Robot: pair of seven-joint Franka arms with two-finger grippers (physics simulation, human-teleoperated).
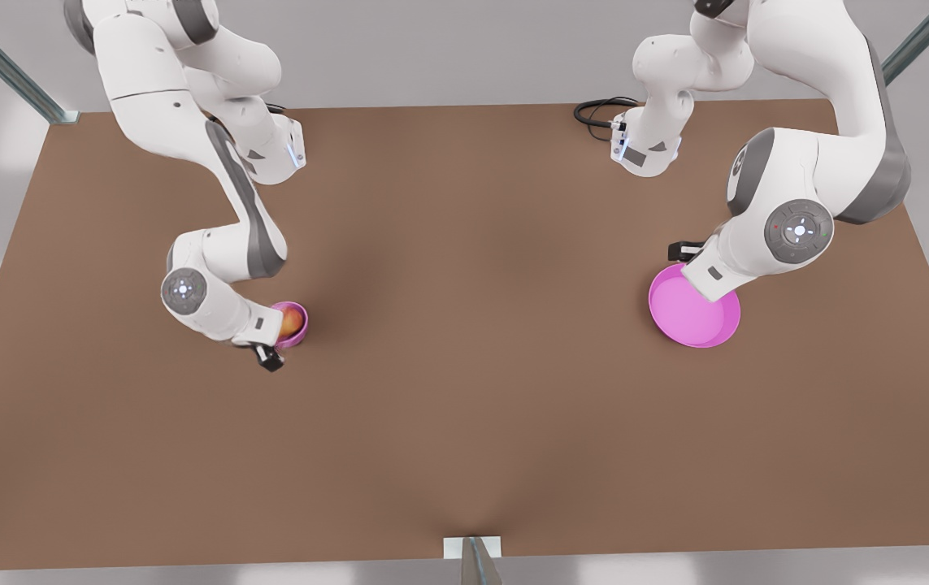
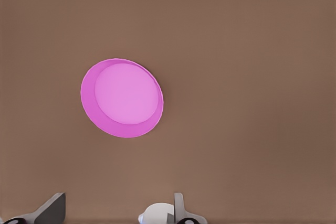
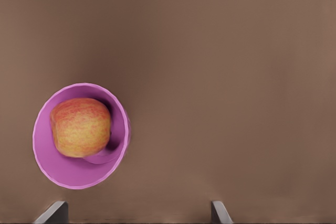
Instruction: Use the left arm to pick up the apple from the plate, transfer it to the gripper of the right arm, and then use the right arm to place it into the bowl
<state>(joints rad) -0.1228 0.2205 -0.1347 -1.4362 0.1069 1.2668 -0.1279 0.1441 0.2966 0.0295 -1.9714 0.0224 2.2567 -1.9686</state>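
One red-yellow round apple (image 3: 81, 127) sits inside small pink bowl (image 3: 79, 174), on front view's left. Flat pink round plate (image 2: 122, 98) bare, front view's right. Right claw (image 1: 267, 356) just beside bowl, fingers spread, nothing held. Left claw (image 1: 685, 249) over plate's edge, fingers spread, nothing held. Judgement: placement done; remaining step is clean retreat. Lift right claw straight up, avoid clipping bowl rim. Brown counter (image 1: 464, 325) open between bowl and plate; counter edges well away.

A brown table (image 1: 464, 406) carries a pink bowl (image 1: 297, 335) and, well apart, a pink plate (image 1: 688, 321).
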